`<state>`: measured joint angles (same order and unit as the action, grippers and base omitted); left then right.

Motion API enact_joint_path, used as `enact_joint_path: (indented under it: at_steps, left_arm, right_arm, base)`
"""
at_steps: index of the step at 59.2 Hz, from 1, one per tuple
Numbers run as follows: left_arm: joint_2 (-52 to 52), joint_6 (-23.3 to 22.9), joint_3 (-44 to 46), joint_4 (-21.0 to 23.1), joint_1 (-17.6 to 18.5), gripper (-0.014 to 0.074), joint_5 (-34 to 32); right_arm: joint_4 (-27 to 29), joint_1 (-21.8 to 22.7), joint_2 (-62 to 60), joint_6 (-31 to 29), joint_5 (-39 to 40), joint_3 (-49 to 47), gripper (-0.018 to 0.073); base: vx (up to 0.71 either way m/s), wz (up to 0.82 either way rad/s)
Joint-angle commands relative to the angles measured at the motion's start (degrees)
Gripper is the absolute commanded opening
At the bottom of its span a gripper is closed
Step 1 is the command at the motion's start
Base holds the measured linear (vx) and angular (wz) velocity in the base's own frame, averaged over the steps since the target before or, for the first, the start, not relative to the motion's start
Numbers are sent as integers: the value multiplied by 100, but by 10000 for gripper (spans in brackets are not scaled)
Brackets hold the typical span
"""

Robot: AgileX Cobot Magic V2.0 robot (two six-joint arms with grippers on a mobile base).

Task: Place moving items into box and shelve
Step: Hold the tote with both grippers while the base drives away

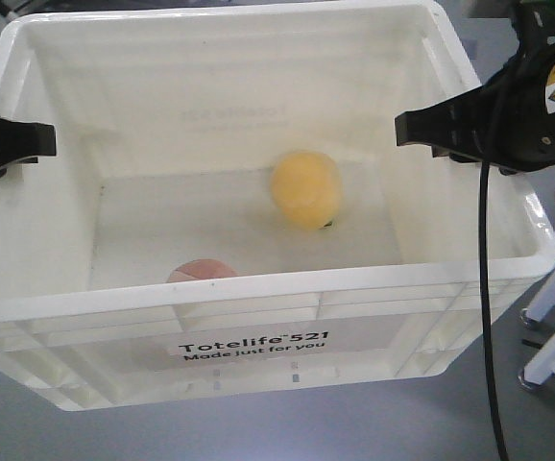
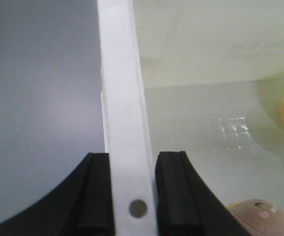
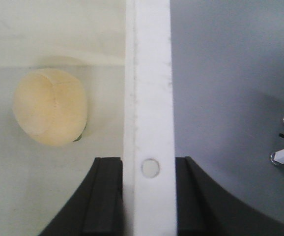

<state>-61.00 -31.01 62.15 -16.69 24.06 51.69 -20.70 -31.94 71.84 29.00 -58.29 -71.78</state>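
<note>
Balance is what this step asks of us. Both moving items appear to lie in the box (image 1: 287,288) already, so we judge the work in hand to be carrying it to the shelf. For that we want both arms to rise and travel together at one height, so that the tote rides level and neither rim slips from its pads. The left gripper (image 2: 132,161) is clamped across the left side rim, one finger outside the wall and one inside, with the pads pressed on the plastic beside a small round hole. The right gripper (image 3: 148,164) bites the right side rim in the same way, straddling a similar hole. We would move slowly, since the load inside is loose and round and could roll and shift the weight. The pale orange-yellow ball (image 1: 306,189) lies on the box floor toward the right, nearer the right gripper but well below the rim and apart from its inner finger. The smaller pinkish-brown item (image 1: 201,271) sits against the front wall, left of the middle, low beneath the left gripper's inner finger and not touching it.
</note>
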Motion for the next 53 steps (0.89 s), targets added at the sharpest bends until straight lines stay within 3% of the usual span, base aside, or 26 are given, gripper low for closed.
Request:
enact_joint_path:
  at_steps: [1, 53]
  left_arm:
    - [197, 26, 248, -408, 20, 148, -567]
    - [197, 26, 248, -413, 20, 148, -416]
  right_arm:
    - [-495, 44, -243, 2, 494, -216, 57]
    - [-495, 44, -243, 2, 500, -216, 57]
  base:
    - [-11, 58]
    - [-12, 71]
